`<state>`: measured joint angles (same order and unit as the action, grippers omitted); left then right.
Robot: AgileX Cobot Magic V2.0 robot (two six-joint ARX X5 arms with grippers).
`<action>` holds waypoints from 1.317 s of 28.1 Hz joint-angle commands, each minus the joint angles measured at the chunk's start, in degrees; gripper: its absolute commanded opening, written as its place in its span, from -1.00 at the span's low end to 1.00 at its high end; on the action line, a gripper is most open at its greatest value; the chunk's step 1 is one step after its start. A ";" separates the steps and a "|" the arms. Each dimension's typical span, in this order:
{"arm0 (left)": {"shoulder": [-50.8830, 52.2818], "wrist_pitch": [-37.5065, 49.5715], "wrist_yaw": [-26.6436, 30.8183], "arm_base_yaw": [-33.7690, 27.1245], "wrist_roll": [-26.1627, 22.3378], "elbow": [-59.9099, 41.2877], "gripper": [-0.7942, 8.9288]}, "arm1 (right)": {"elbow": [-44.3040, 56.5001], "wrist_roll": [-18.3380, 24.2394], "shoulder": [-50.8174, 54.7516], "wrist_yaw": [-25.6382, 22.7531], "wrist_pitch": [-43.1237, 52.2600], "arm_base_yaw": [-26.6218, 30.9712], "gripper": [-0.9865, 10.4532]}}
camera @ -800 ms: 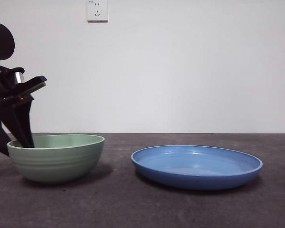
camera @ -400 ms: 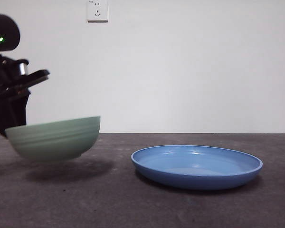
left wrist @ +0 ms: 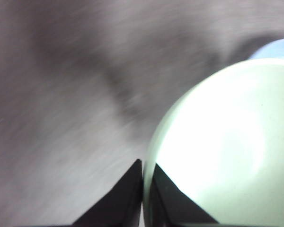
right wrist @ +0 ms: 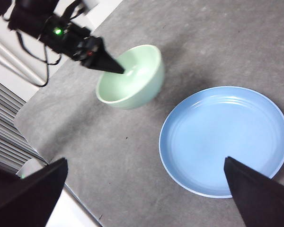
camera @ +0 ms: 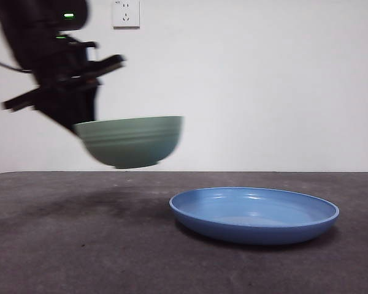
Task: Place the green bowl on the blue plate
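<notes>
My left gripper (camera: 80, 125) is shut on the rim of the green bowl (camera: 130, 141) and holds it in the air, above the table and left of the blue plate (camera: 254, 214). In the left wrist view the two jaws pinch the bowl's rim (left wrist: 144, 177), one inside and one outside, and a bit of the plate (left wrist: 277, 47) shows beyond the bowl (left wrist: 227, 142). The right wrist view shows the bowl (right wrist: 130, 78) held by the left gripper (right wrist: 118, 70) beside the plate (right wrist: 225, 139). My right gripper (right wrist: 146, 189) is open and empty, held up away from the plate.
The table (camera: 80, 245) is dark grey. A white wall with a socket (camera: 126, 13) stands behind it. The table's edge (right wrist: 47, 175) shows in the right wrist view, near the bowl's side.
The left gripper has lifted the green bowl off the table and carried it up and to the right, toward the blue plate. The plate has not moved.
</notes>
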<state>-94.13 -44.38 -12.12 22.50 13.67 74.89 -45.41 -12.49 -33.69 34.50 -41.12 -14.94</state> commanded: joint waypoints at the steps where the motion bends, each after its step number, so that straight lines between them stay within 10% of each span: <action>1: -5.09 -1.05 0.74 3.98 0.72 6.54 -0.82 | -0.94 -0.59 -0.26 0.07 0.37 -0.20 0.22; 27: -26.67 -1.44 4.42 18.40 -0.66 25.05 -0.81 | -0.94 -0.66 -0.26 0.07 0.42 -0.20 0.22; 33: -26.67 -1.70 4.37 18.51 -1.05 25.05 -0.10 | -0.94 -0.63 -0.26 0.04 0.59 -0.20 0.22; 37: -26.51 -6.16 4.39 17.20 -4.85 28.35 0.71 | -0.94 -0.63 -0.26 0.07 0.61 -0.22 0.22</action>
<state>-119.35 -50.89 -7.70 39.86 10.50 101.49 -45.41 -12.49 -33.69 34.50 -41.08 -14.94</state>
